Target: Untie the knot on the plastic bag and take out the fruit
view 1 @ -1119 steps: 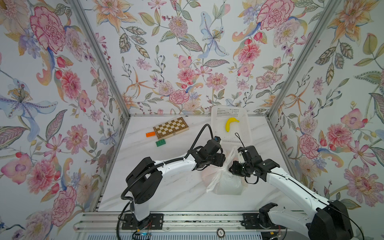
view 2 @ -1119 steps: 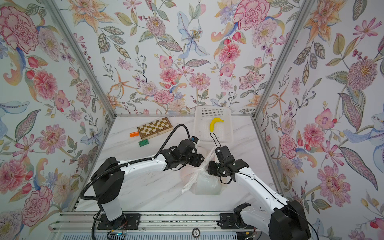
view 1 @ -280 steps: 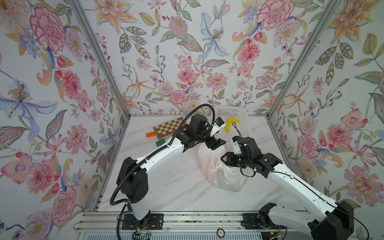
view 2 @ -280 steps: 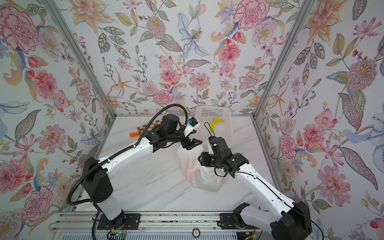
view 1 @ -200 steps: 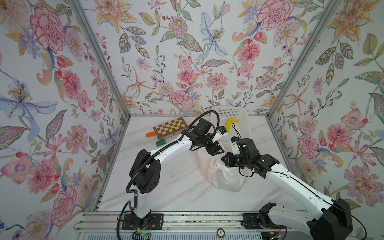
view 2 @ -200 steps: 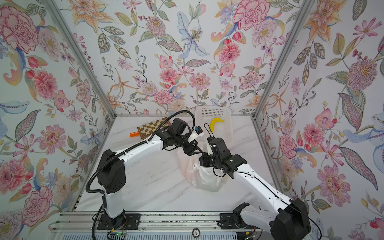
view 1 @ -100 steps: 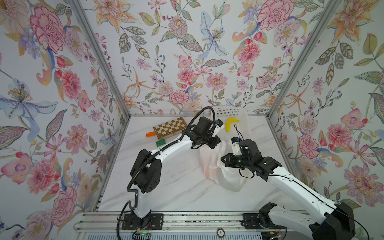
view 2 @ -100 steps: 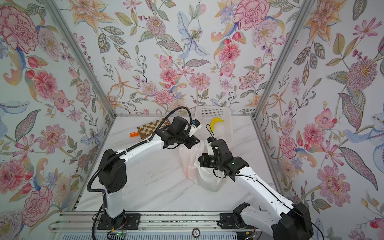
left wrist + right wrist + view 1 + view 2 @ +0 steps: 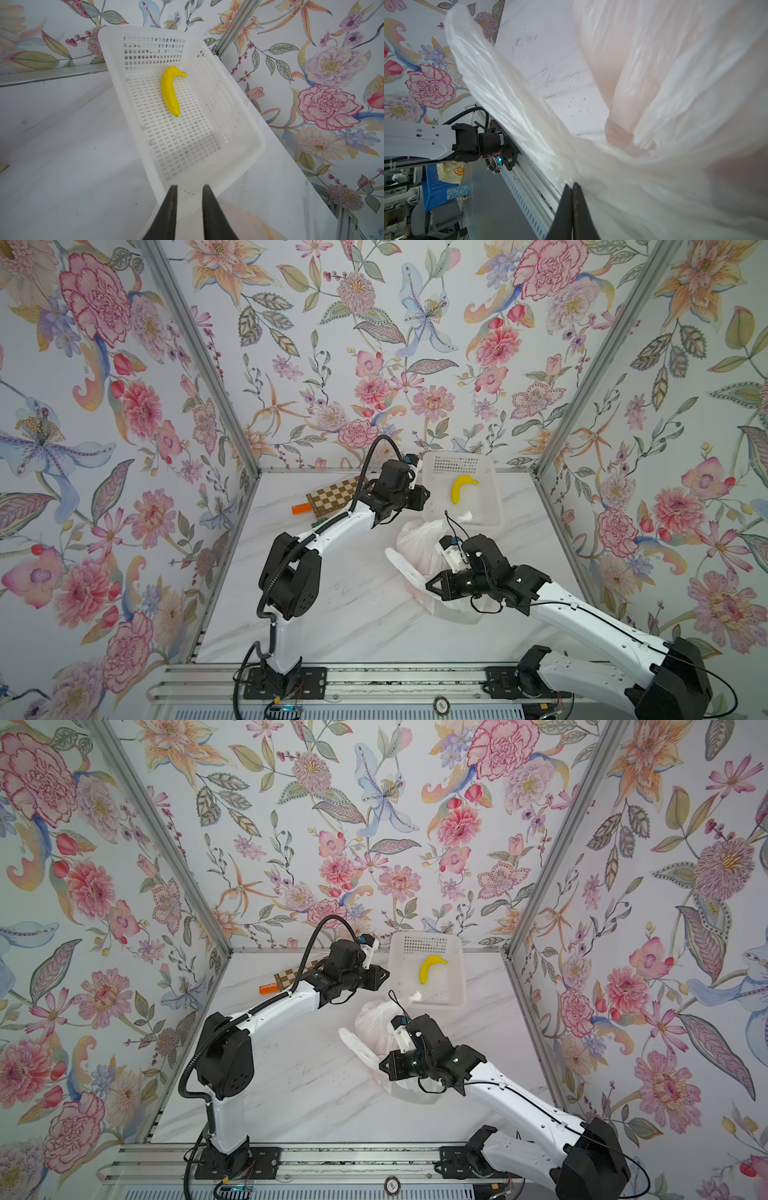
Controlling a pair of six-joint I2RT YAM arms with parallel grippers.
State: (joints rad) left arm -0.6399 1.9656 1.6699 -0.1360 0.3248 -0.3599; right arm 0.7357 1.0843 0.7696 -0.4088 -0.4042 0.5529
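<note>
Lying with its length running from basket (image 9: 457, 464) toward counter (image 9: 365, 605) front, the plastic bag (image 9: 415, 537) is pinched in the closed right gripper (image 9: 429, 585); the left gripper (image 9: 189, 188), slightly parted, holds nothing.

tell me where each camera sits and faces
Both top views: high over the front rail, looking down at the white marble table; left arm and right arm show.
Left wrist: behind the left gripper, facing the white perforated plastic basket with a curved yellow banana; two dark fingers apart.
Right wrist: behind the right gripper, facing the thin translucent white plastic bag; fingers shut on it.
Shared: top and left wrist views show basket and banana.
</note>
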